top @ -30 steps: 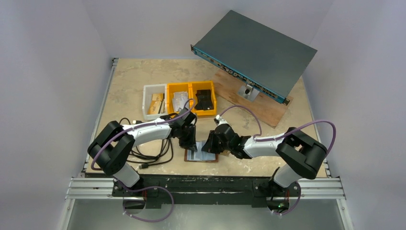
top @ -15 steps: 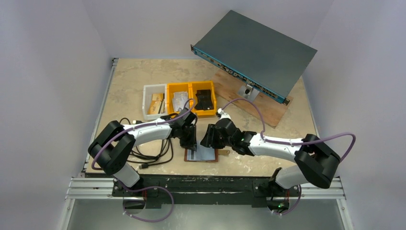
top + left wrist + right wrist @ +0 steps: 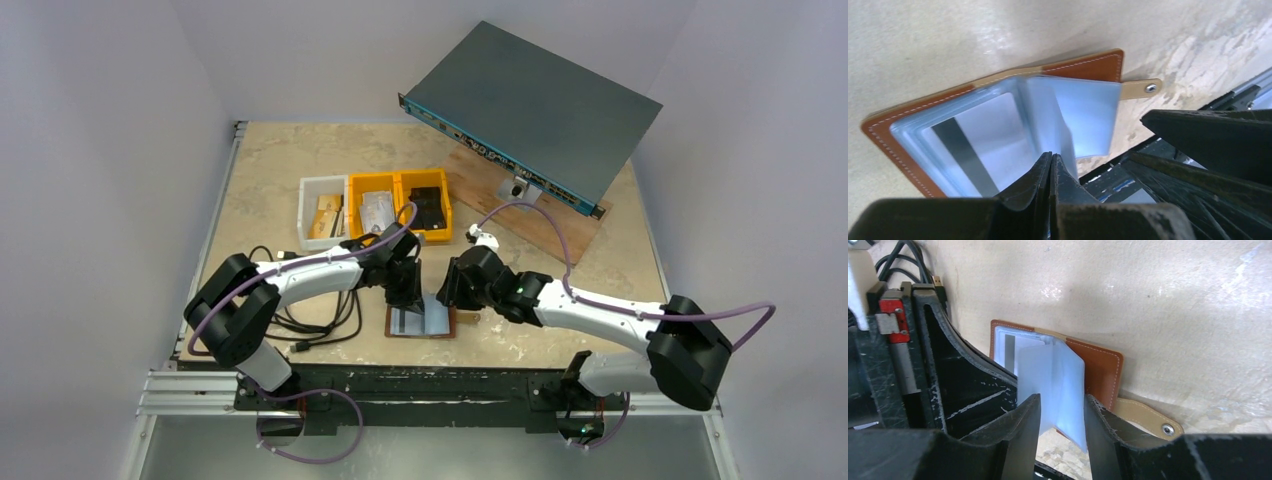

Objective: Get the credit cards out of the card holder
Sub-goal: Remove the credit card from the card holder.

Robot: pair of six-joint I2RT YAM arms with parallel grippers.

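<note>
The holder (image 3: 420, 322) lies open on the table (image 3: 270, 170), nearer than the bins (image 3: 400, 175), a striped card (image 3: 955, 145) inside. The left hand (image 3: 1050, 162) pinches a clear pocket leaf (image 3: 1048, 375); the right hand (image 3: 1062, 402) gapes around it.

Brown stitched card holder (image 3: 421, 322) is laid open near the table's (image 3: 280, 160) front edge, clear sleeves (image 3: 1088, 115) lifted. A dark-striped card (image 3: 963, 150) is pocketed; tan cards (image 3: 326, 215) are seen in a white bin (image 3: 322, 181).
</note>
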